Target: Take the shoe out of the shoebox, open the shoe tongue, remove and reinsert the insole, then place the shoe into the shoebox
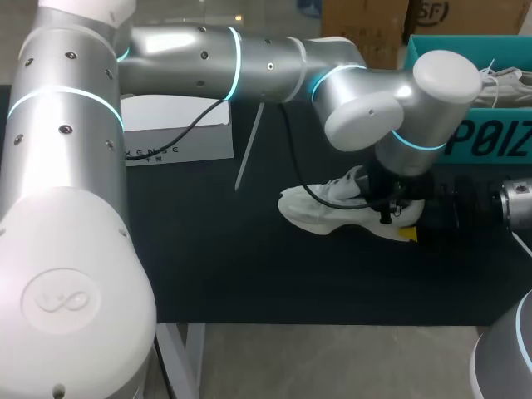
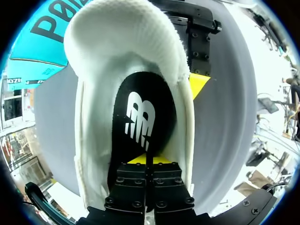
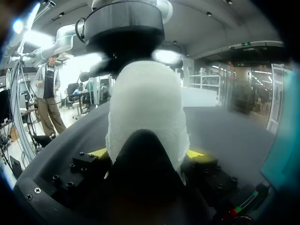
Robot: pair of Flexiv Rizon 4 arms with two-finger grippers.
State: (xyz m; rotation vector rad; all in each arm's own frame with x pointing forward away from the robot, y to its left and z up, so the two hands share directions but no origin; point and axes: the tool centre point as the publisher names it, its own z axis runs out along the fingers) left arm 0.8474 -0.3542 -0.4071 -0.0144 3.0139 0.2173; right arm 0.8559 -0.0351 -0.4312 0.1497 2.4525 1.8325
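Shoe point(image 2: 126, 42) white, mesh-textured. Insole point(image 2: 140, 117) black, white striped logo, ahead of left gripper point(image 2: 146, 160), tips yellow. Shoebox point(image 1: 499, 125) teal, dark lettering.

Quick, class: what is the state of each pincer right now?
Left pincer: closed, tips at the insole.
Right pincer: closed on the shoe.

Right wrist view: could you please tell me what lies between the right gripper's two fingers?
The white shoe fills that gap at its heel end, touching both yellow tips, so the right gripper is shut on it; the right wrist view shows this.

Black insole point(image 2: 157, 101), apparently flat, inside shoe point(image 2: 126, 42)
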